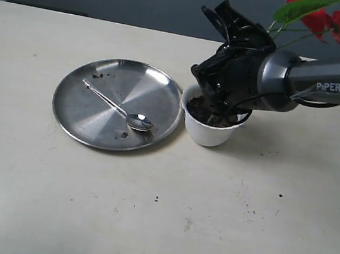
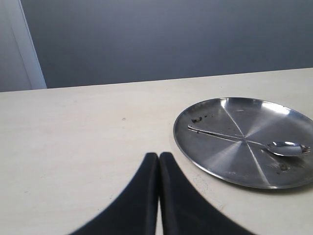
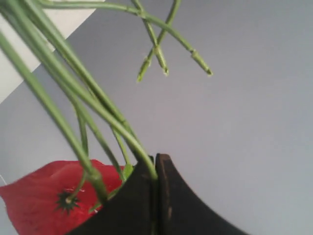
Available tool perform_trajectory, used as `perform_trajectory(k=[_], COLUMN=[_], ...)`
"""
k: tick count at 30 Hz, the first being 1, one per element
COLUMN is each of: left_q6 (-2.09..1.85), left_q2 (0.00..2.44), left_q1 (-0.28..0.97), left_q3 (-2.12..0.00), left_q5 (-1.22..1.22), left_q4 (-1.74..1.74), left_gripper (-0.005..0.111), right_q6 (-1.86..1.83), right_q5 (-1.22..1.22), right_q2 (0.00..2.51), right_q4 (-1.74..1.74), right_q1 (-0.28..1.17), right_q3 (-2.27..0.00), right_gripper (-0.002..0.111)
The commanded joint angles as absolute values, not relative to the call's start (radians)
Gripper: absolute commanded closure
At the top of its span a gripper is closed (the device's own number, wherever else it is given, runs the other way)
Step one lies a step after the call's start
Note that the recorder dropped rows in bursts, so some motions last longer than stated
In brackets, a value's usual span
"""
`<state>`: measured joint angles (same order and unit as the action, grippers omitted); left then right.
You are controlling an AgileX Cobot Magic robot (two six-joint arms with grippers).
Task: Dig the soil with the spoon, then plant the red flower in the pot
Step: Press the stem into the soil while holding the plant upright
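Observation:
My right gripper [image 1: 222, 15] [image 3: 155, 157] is shut on the thin green stems of the red flower [image 1: 325, 19] [image 3: 54, 200], holding it in the air above the pot [image 1: 208, 133]. The cut stem ends [image 3: 161, 66] hang free against the grey wall. The white pot stands on the table under the right wrist, with dark soil [image 1: 200, 110] inside. The spoon [image 1: 117, 108] [image 2: 244, 142] lies in the steel plate [image 1: 144, 84] [image 2: 220, 156], bowl toward the pot. My left gripper [image 2: 159, 155] is shut and empty, high over the table beside the plate, and is out of the exterior view.
A few soil crumbs lie in the plate [image 1: 123, 135] and on the table in front of the pot [image 1: 250, 211]. The right arm [image 1: 334, 79] reaches in from the right across the back of the table.

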<state>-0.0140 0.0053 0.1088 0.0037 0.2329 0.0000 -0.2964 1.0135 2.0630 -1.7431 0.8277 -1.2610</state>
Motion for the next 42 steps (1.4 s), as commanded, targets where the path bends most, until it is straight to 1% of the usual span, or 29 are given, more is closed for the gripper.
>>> perform_trajectory(k=[1,10,17,23,32,42], left_q6=[-0.010,-0.010,-0.010,-0.010,-0.010,-0.010], left_q2=[0.000,0.000,0.000,0.000,0.000,0.000], left_q1=[0.112,0.112,0.112,0.112,0.112,0.112], left_q3=[0.000,0.000,0.000,0.000,0.000,0.000], left_q5=[0.232,0.232,0.232,0.232,0.232,0.232], left_q4=[0.000,0.000,0.000,0.000,0.000,0.000], left_gripper=[0.106,0.106,0.106,0.106,0.106,0.106], right_q6=[-0.276,-0.196,-0.151,-0.114,-0.083,-0.039], right_q5=[1.047,1.064,1.155,1.221,1.221,1.221], right_q2=[2.069,2.069,2.069,2.069,2.067,2.034], right_q4=[-1.744,-1.744,-1.744,-1.670,-1.598,-1.405], right_q1=[0.845,0.906,0.937,0.956,1.012,1.048], right_q3=[-1.266,-1.266,-1.266,-1.266,-1.266,-1.266], right_gripper=[0.109,0.109,0.109,0.109,0.109,0.109])
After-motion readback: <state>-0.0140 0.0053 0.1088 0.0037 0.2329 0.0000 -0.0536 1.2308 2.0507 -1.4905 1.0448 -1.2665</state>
